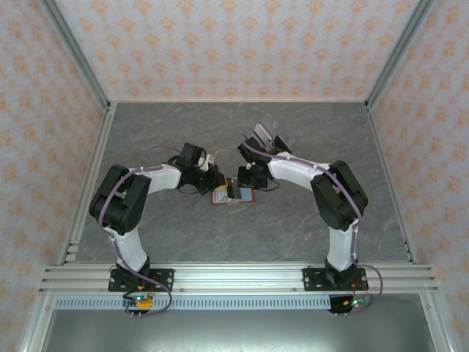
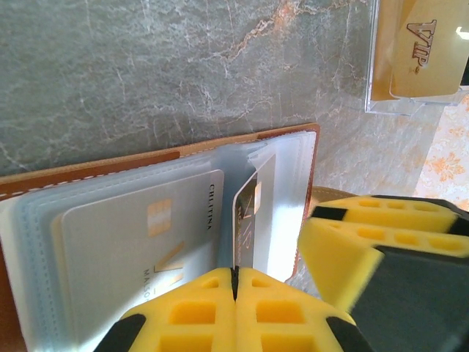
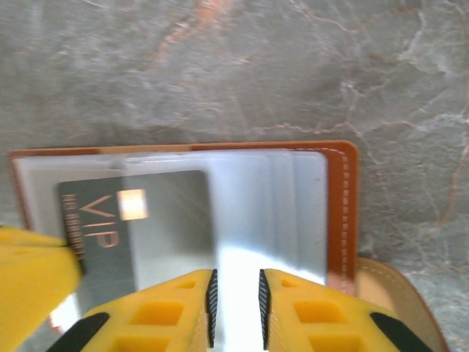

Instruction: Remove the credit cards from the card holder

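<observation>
— Looking from above, where is the card holder [image 1: 233, 193]?
— Lying open on the table [image 1: 183, 132], about the middle, between the two wrists. A brown rim runs around its pale clear pockets.
— And the left jaws?
— Clenched on a credit card [image 2: 246, 213], which shows edge-on, tilted up from the pockets near the holder's right rim.
— The right jaws?
— Parted by a narrow slit just over the pale pockets. Whether they touch a pocket, I cannot tell.
— Any other cards?
— A pale card [image 3: 139, 227] lies flat in a pocket on the holder's left side. A gold VIP card [image 2: 418, 51] sits in a clear case [image 2: 377, 103] farther back on the table, apart from the holder.
</observation>
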`<state>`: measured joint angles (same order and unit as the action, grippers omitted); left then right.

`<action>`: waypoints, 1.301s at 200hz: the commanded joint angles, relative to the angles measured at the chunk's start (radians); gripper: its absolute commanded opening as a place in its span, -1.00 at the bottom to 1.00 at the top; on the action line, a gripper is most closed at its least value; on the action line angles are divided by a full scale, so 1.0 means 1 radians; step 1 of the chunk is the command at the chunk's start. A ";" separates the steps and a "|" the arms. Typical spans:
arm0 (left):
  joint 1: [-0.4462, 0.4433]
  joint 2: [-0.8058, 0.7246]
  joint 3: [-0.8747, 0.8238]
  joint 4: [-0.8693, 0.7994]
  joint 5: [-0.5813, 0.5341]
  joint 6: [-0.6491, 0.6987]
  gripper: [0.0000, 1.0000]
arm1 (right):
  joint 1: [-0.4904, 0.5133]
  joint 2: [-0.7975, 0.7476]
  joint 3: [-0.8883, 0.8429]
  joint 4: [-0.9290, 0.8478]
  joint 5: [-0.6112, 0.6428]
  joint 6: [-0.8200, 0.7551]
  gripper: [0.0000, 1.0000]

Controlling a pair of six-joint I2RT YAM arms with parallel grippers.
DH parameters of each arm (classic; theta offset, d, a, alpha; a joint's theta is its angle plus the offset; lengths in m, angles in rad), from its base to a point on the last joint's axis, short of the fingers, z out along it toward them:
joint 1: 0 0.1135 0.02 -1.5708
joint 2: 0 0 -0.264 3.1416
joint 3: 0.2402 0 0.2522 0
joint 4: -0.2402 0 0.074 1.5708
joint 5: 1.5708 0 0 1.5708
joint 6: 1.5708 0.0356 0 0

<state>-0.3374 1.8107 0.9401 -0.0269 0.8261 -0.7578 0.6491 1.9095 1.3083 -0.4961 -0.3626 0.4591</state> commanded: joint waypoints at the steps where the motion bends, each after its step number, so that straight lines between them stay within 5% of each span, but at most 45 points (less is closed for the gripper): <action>1: 0.013 -0.015 -0.001 -0.027 -0.011 0.015 -0.97 | 0.000 -0.023 -0.008 0.036 -0.064 -0.007 -0.50; 144: -0.003 0.036 0.025 0.029 0.034 -0.038 -0.62 | 0.001 0.090 0.023 -0.005 -0.088 -0.012 -0.54; 202: -0.006 0.039 0.039 0.022 0.010 -0.042 -0.84 | 0.000 0.089 0.016 -0.014 -0.069 -0.011 -0.54; 260: 0.018 -0.081 0.059 -0.202 -0.117 0.079 -0.96 | -0.009 0.030 -0.021 0.009 -0.010 -0.004 -0.56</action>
<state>-0.3363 1.8240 0.9722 -0.0814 0.8059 -0.7498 0.6472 1.9732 1.3197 -0.4744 -0.4339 0.4599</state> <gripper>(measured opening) 0.049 0.222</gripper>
